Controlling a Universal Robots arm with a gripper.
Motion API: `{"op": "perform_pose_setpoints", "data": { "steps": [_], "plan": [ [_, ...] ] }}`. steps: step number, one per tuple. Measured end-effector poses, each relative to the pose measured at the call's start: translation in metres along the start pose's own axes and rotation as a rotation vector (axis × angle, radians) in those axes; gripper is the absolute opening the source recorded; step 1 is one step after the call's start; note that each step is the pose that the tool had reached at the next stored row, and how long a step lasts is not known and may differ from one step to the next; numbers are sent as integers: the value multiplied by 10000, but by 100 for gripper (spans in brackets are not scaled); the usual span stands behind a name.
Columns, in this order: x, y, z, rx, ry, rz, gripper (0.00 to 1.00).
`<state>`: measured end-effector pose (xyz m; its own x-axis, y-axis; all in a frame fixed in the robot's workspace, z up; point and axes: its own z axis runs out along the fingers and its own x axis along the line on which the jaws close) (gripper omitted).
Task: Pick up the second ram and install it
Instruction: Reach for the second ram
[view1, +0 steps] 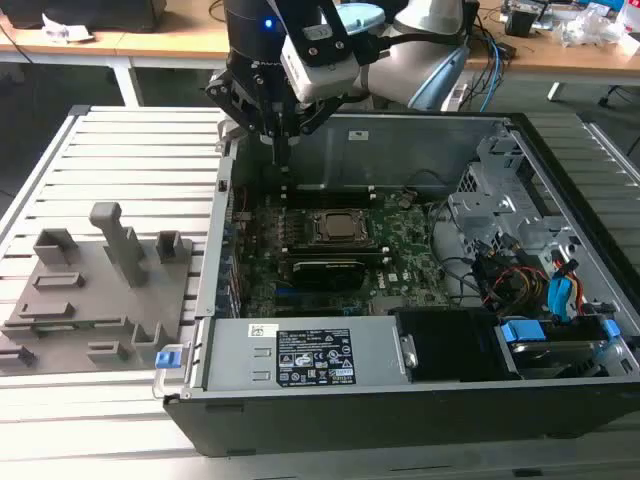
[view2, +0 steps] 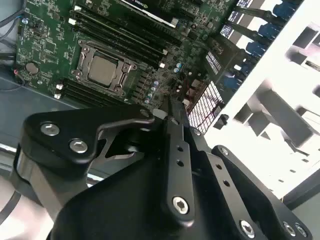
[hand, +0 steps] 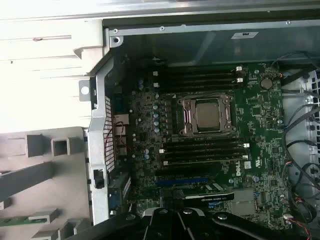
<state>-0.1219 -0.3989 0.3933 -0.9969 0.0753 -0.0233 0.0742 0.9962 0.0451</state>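
Bg blown out, PC case (hand: 200, 45) dim inside

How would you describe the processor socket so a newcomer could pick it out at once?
In the exterior view, find the open computer case; the green motherboard lies on its floor. Mid-board sits the processor socket, between two banks of long black memory slots. It alone is square, a dull silver plate in a dark metal frame.
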Motion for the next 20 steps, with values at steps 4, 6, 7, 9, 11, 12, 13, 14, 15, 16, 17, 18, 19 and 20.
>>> {"op": "perform_pose_setpoints", "data": {
  "steps": [4,6,7,9,11,12,13,14,15,16,17,18,19,20],
  "plan": [
    [85,-6,-3,1,0,1,11],
    [155,-12,-4,0,0,-1,11],
    [187,-14,-5,-1,0,0,11],
    [221,-16,-4,-3,0,1,11],
    [257,-19,-5,-2,0,0,11],
    [279,-21,-5,-3,0,0,11],
    [292,-22,-3,-3,0,0,11],
    [333,-25,1,-3,0,0,11],
    [342,-26,1,-3,0,0,11],
    [353,-27,1,-2,1,0,11],
    [368,-28,1,-1,1,0,11],
    [380,-29,2,-3,0,1,11],
    [403,-31,1,-3,0,0,11],
    [425,-32,1,-2,0,1,11]
  ]
}}
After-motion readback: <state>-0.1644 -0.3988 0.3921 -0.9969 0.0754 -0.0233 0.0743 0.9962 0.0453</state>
